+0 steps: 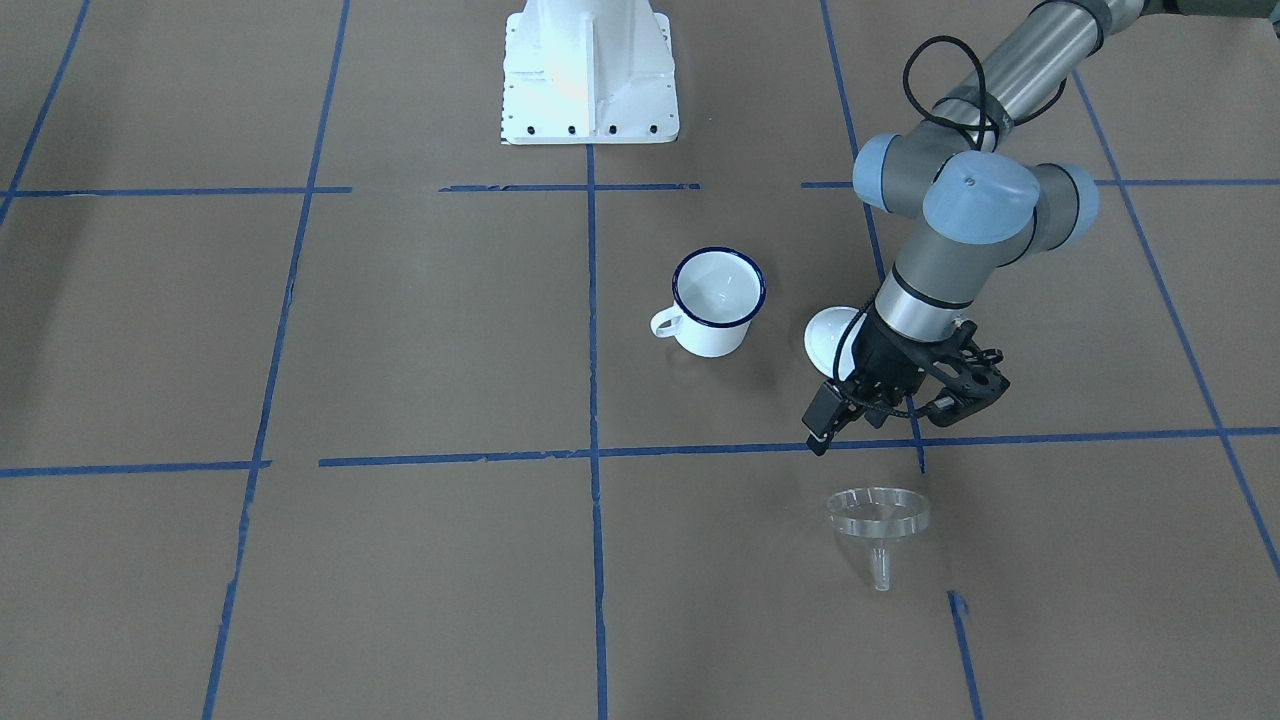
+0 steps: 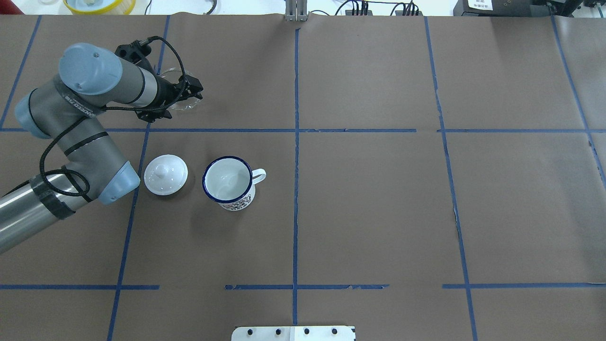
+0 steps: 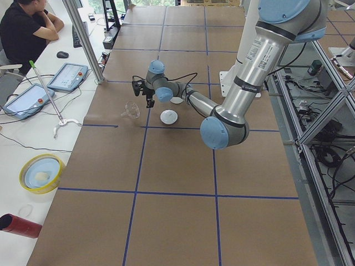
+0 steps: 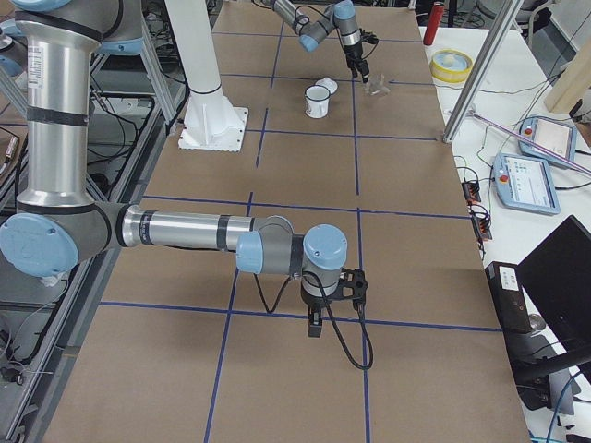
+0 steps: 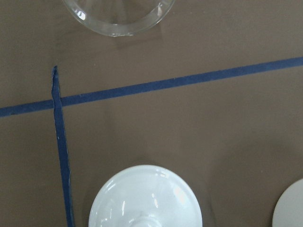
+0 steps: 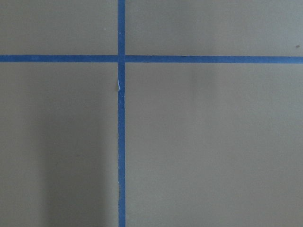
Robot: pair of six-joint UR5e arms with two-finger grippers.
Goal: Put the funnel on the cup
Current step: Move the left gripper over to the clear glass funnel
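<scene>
The clear funnel [image 1: 878, 520] rests on the brown table, its stem pointing toward the front-facing camera; its rim shows at the top of the left wrist view [image 5: 118, 19]. The white cup [image 1: 715, 300] with a dark blue rim stands upright and empty, handle out to the side [image 2: 229, 182]. My left gripper [image 1: 900, 420] hovers above the table between the lid and the funnel, jaws spread open and empty; in the overhead view [image 2: 189, 92] it partly covers the funnel [image 2: 182, 102]. My right gripper [image 4: 314, 323] shows only in the right side view; its jaws are open.
A round white knobbed lid [image 2: 165, 174] lies just beside the cup, under my left forearm [image 1: 830, 340]. Blue tape lines grid the table. The white robot base [image 1: 588, 70] stands at the robot's edge. A yellow bowl [image 2: 99, 4] sits off the far edge.
</scene>
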